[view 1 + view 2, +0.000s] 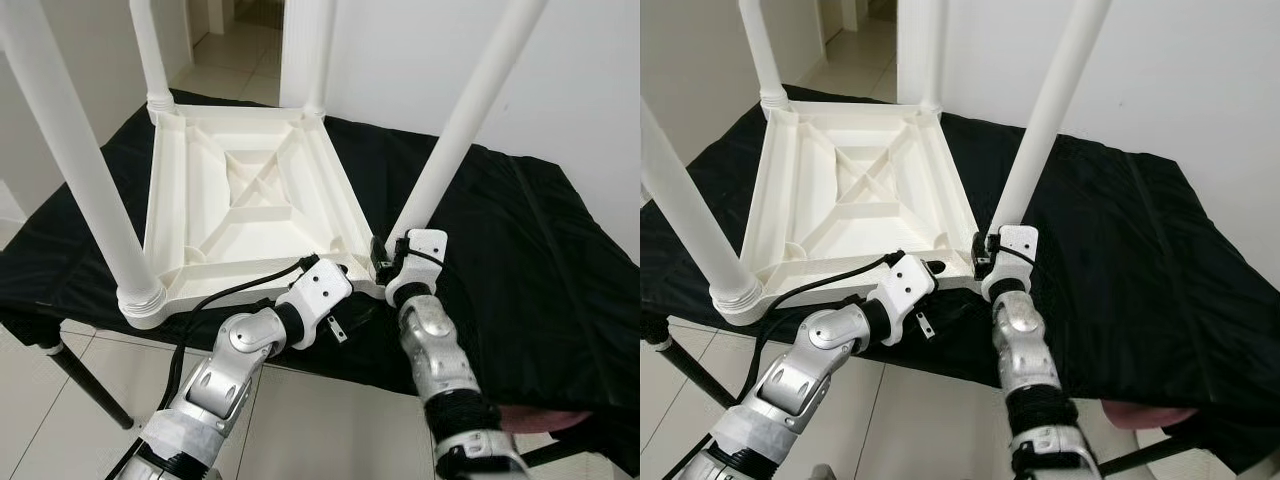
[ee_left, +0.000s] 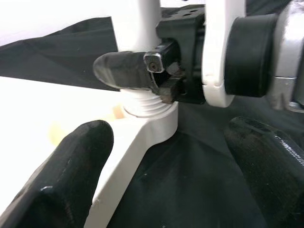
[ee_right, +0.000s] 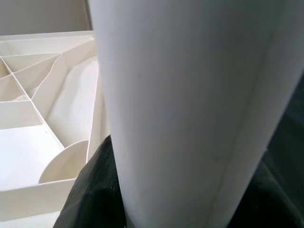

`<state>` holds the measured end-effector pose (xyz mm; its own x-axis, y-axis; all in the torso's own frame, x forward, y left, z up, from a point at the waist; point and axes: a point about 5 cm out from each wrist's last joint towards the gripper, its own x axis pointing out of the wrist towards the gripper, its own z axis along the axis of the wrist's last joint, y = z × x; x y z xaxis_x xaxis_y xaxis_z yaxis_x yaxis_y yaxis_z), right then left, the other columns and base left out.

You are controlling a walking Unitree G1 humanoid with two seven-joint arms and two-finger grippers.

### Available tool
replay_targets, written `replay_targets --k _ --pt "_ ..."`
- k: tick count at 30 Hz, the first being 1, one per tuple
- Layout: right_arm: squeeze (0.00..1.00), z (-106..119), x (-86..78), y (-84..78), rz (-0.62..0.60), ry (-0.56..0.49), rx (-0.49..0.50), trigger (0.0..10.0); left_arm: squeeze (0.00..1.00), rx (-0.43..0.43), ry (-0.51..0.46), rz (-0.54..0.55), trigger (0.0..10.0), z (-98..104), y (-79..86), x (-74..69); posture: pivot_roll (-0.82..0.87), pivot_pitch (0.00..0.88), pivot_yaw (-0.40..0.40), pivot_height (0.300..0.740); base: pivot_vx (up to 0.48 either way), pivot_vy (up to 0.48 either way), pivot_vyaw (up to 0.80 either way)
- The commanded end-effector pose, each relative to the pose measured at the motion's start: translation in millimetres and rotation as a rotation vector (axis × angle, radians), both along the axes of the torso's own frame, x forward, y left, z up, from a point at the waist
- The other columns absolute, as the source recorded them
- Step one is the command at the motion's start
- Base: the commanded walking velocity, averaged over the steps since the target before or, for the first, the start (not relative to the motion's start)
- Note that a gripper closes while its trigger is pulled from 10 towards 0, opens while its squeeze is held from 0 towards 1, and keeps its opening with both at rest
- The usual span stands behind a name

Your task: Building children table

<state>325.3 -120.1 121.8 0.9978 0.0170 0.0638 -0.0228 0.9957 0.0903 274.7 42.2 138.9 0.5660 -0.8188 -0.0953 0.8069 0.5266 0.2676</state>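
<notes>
Tabletop (image 1: 250, 195), white plastic, ribbed underside up, lying flat on a black cloth (image 1: 520, 260) that covers a dark-framed stand. Four white legs stand up from its corners: near-left leg (image 1: 75, 160), far-left leg (image 1: 148, 50), far-right leg (image 1: 310, 50) and near-right leg (image 1: 455, 130).

Right gripper (image 1: 385, 262): at the base of the near-right leg, just above the threaded collar where that leg enters the corner socket. The left wrist view shows one black finger (image 2: 124, 70) lying across the leg, pressed against it; the right wrist view has the white leg (image 3: 190, 109) directly ahead between two dark fingers, with the tabletop's ribs (image 3: 38, 95) beside it. Fingers are closed around the leg. The silver forearm rises from below to this corner.

Left gripper (image 1: 345, 268): beside the right gripper, at the tabletop's near edge by the same corner. In its wrist view the two black fingertips (image 2: 61, 175) stand apart, one over the white edge, the other over the cloth, with nothing clamped between them; the collar (image 2: 145, 107) of the near-right leg and the right gripper lie just ahead. A black cable runs along the left arm's white wrist housing (image 1: 315, 295).

Surroundings: pale tiled floor (image 1: 40, 420) beneath the stand, white wall (image 1: 580, 90) behind, doorway beyond the far legs.
</notes>
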Motion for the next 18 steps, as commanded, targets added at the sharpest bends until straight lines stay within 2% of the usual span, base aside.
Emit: replay_targets --k 1,6,7,12,17,18 --pt "0.0 -13.3 -6.5 -0.7 -0.012 0.069 -0.019 10.0 0.0 -0.003 -0.011 0.026 10.0 1.3 -1.4 3.8 -0.01 0.0 -0.1 0.74 0.0 0.0 0.0" --pt "0.0 -11.1 -7.7 -3.5 -0.036 0.077 -0.025 10.0 0.0 0.001 -0.014 0.021 10.0 1.1 -1.4 4.2 -0.01 0.0 -0.097 0.74 0.0 0.0 0.0" --pt "1.0 -9.4 -7.8 -3.8 -0.034 0.067 -0.019 10.0 0.0 0.002 -0.014 0.021 10.0 1.2 -1.4 4.3 -0.01 0.0 -0.097 0.74 0.0 0.0 0.0" --pt "1.0 -5.5 -7.4 -4.2 -0.018 0.04 -0.003 10.0 0.0 0.0 -0.015 0.02 10.0 1.6 -1.8 4.0 -0.01 0.0 -0.099 0.74 0.0 0.0 0.0" --pt "1.0 -0.5 -4.6 -11.3 0.032 0.013 0.007 10.0 0.0 0.0 -0.013 0.013 10.0 1.0 -2.9 2.2 -0.01 0.0 -0.098 0.74 0.0 0.0 0.0" --pt "0.24 0.8 -3.4 -15.0 0.055 0.009 -0.007 10.0 0.0 -0.001 -0.012 0.012 10.0 0.8 -2.9 2.0 0.0 0.0 -0.097 0.74 0.0 0.0 0.0"
